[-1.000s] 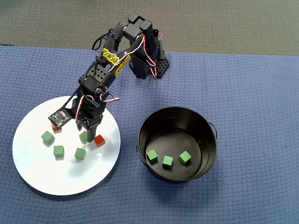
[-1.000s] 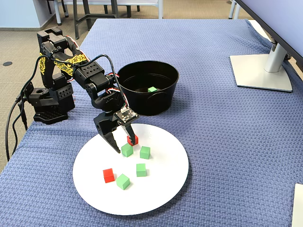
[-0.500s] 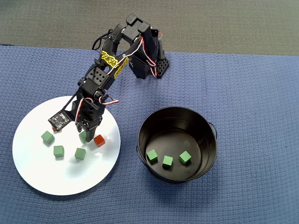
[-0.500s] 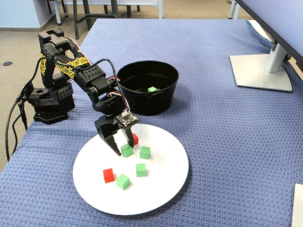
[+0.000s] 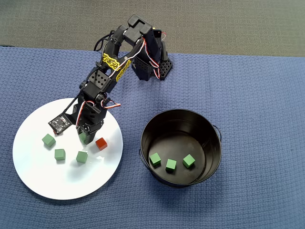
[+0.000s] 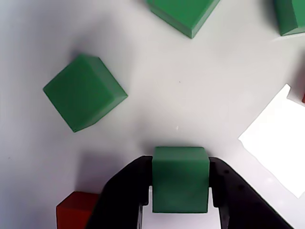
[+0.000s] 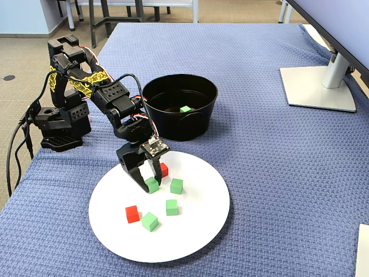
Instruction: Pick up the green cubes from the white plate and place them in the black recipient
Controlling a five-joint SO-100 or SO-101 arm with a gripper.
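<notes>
Where you look overhead, gripper [image 5: 85,138] sits on plate [image 5: 47,183]; 3 cubes in bucket [image 5: 209,129]. Wrist: fingers [image 6: 125,188] pinch green cube [image 6: 180,179] both sides. Fixed: cube [image 7: 152,184] low on plate [image 7: 196,242], red cube [image 7: 164,169] just behind.

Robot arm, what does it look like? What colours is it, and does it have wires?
The arm is black and blocky, built from boxy motor sections. A band of yellow patterned tape wraps its middle, and thin red, white and black wires loop along it. Its gripper has two black pointed fingers, and a small circuit board sits beside it.
</notes>
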